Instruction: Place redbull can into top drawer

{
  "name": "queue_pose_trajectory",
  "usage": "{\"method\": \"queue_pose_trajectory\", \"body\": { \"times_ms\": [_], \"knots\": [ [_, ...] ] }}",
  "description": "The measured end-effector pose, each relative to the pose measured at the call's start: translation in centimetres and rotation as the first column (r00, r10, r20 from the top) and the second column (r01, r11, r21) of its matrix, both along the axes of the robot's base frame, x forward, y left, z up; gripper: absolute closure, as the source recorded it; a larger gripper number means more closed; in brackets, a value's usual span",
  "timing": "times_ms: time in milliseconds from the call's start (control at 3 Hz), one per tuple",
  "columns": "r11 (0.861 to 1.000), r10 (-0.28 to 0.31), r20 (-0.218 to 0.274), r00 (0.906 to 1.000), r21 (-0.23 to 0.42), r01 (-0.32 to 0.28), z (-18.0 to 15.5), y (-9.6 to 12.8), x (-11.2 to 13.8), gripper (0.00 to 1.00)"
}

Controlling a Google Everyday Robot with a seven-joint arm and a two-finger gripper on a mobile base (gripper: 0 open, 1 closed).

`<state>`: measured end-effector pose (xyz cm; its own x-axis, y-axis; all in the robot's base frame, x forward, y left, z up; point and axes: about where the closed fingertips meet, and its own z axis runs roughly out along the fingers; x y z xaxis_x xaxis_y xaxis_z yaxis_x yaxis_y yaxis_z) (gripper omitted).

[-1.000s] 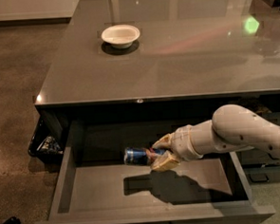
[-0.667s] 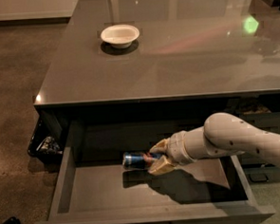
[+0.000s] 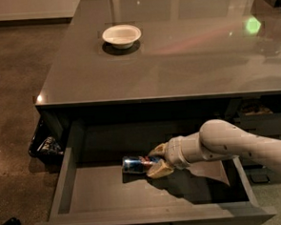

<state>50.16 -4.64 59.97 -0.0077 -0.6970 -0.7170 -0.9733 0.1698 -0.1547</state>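
The top drawer (image 3: 64, 186) is pulled wide open below the grey counter, its grey floor showing. The redbull can (image 3: 134, 165) lies on its side inside the drawer, near the middle, low over or on the floor; I cannot tell which. My gripper (image 3: 155, 162) reaches in from the right on a white arm, and its tan fingers (image 3: 159, 170) are opening around the can's right end.
A white bowl (image 3: 121, 35) sits on the counter top (image 3: 185, 59) at the back left. A dark bin with items (image 3: 47, 145) stands on the floor left of the drawer. A green light reflects on the counter at right.
The arm has lowered and moved a little left, carrying the can deeper down into the drawer. The can stays between the fingers.
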Motion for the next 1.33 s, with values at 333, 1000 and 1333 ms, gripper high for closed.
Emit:
{"method": "queue_pose_trajectory", "body": {
  "times_ms": [333,1000,1333],
  "knots": [
    [1.0,0.0,0.0,1.0,0.0,0.0,0.0,0.0,0.0,0.73],
    [1.0,0.0,0.0,1.0,0.0,0.0,0.0,0.01,0.0,0.27],
    [1.0,0.0,0.0,1.0,0.0,0.0,0.0,0.01,0.0,0.04]
  ]
}}
